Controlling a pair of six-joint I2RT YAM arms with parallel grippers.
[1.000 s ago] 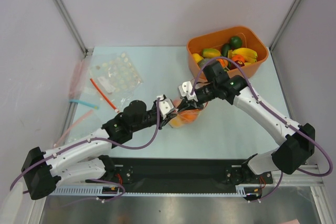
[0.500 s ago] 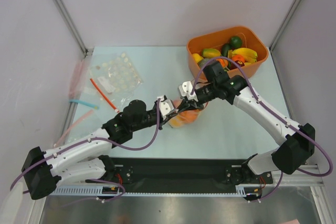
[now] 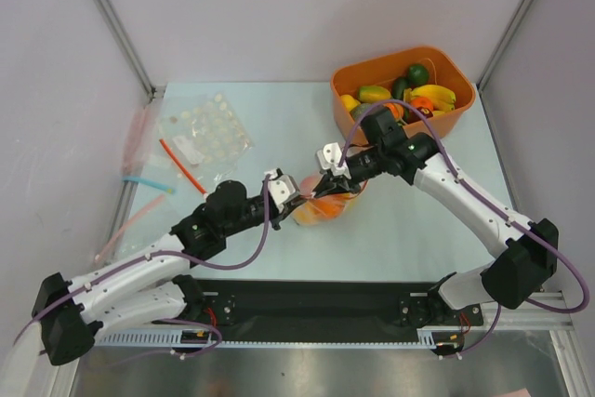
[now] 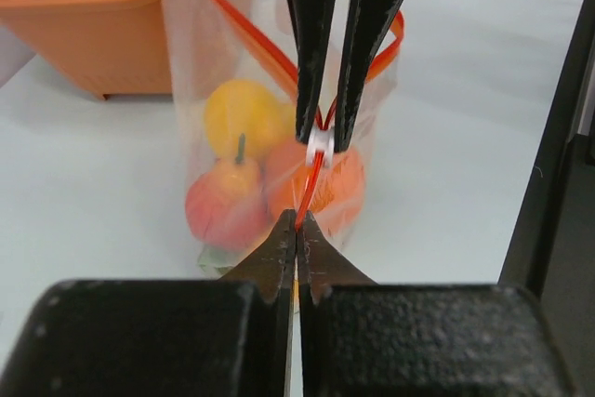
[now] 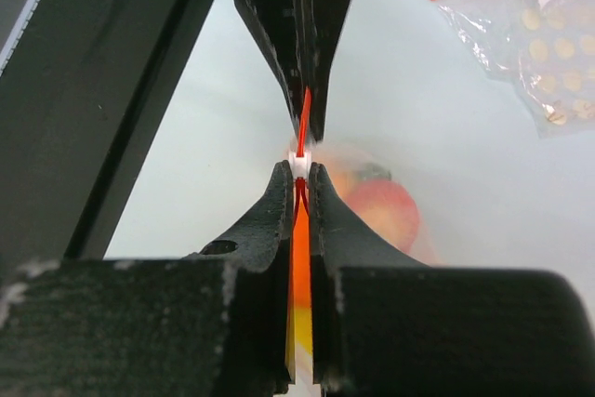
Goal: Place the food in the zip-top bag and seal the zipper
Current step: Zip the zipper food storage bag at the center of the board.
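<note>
Left fingers (image 4: 277, 262) pinched shut on zipper (image 4: 310, 188), right fingers (image 5: 279, 206) clamping its white slider (image 5: 300, 163)

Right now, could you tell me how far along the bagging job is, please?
Done: food sits in the upright bag. In hand: the left tool pinches the zipper end, and the right tool is shut on the white slider; between them the strip looks joined. Left: beyond the slider the zipper loops open, so sealing is unfinished. The tub holds more.

upright clear zip-top bag (image 4: 200, 81) holds food (image 4: 237, 120), zipper (image 4: 310, 189) partly open.
</note>
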